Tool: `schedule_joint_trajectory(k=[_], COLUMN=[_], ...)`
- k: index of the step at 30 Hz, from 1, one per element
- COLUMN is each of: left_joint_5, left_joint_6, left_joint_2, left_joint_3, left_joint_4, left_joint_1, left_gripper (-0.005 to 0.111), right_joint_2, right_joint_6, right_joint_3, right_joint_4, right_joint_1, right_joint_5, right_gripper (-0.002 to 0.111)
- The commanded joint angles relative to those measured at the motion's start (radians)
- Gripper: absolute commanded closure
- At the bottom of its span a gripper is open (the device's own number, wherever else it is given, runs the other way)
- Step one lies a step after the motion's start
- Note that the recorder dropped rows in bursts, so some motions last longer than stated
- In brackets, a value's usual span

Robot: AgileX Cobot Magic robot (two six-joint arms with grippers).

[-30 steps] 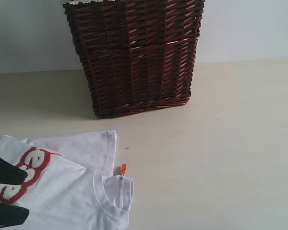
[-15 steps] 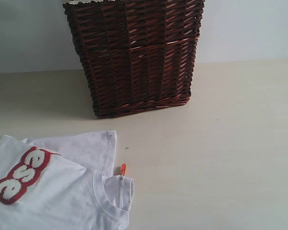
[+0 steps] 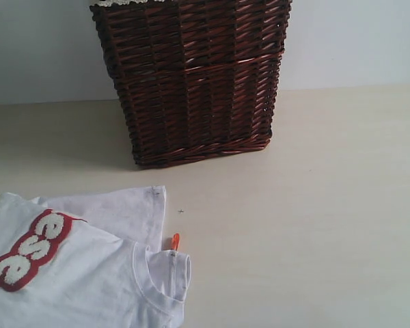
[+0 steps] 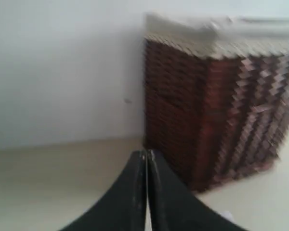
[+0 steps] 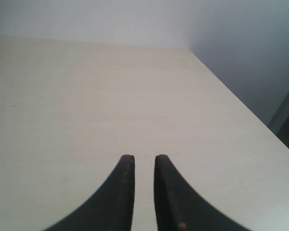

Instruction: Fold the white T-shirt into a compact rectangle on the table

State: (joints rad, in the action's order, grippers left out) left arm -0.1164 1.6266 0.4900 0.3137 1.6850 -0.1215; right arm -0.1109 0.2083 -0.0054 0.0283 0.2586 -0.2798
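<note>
T-shirt [image 3: 102,273] runs off frame edge (basket [image 3: 191,82] top cropped too)

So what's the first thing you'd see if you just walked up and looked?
The big dark wicker basket standing at the back of the table. Then the white T-shirt lying at the front left, with a red band of fuzzy white letters and a small orange tag by its collar.

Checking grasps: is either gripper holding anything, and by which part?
Nothing held: left gripper shut on nothing, right gripper open, empty; the white T-shirt lies free.
</note>
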Motion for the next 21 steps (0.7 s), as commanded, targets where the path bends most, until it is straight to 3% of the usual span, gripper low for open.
schedule_joint_trajectory(k=[1, 5, 7, 14, 17, 21], left_joint_5=[-0.389, -0.666, -0.728, -0.753, -0.714, -0.633], left_joint_6=[-0.201, -0.355, -0.355, -0.262, -0.141, -0.136], left_joint_2=[0.367, 0.664, 0.787, 1.038, 1.108, 1.169], left_joint_3=[0.059, 0.198, 0.263, 0.296, 0.284, 0.284], left_joint_4=[-0.328, -0.745, -0.836, -0.864, -0.855, -0.851], left_joint_1=[-0.008, 0.000, 0.000, 0.000, -0.005, -0.044], left_gripper=[0.107, 0.107, 0.107, 0.107, 0.107, 0.107], right_joint_2=[0.007, 0.007, 0.007, 0.007, 0.007, 0.007], right_joint_6=[0.000, 0.000, 0.000, 0.000, 0.000, 0.000], right_joint_3=[0.005, 0.005, 0.005, 0.005, 0.005, 0.005], right_joint_4=[0.000, 0.000, 0.000, 0.000, 0.000, 0.000], right_joint_1=[0.003, 0.003, 0.003, 0.003, 0.003, 0.003], right_joint_5=[0.014, 0.014, 0.014, 0.014, 0.014, 0.014], right_gripper=[0.091, 0.091, 0.091, 0.091, 0.091, 0.091])
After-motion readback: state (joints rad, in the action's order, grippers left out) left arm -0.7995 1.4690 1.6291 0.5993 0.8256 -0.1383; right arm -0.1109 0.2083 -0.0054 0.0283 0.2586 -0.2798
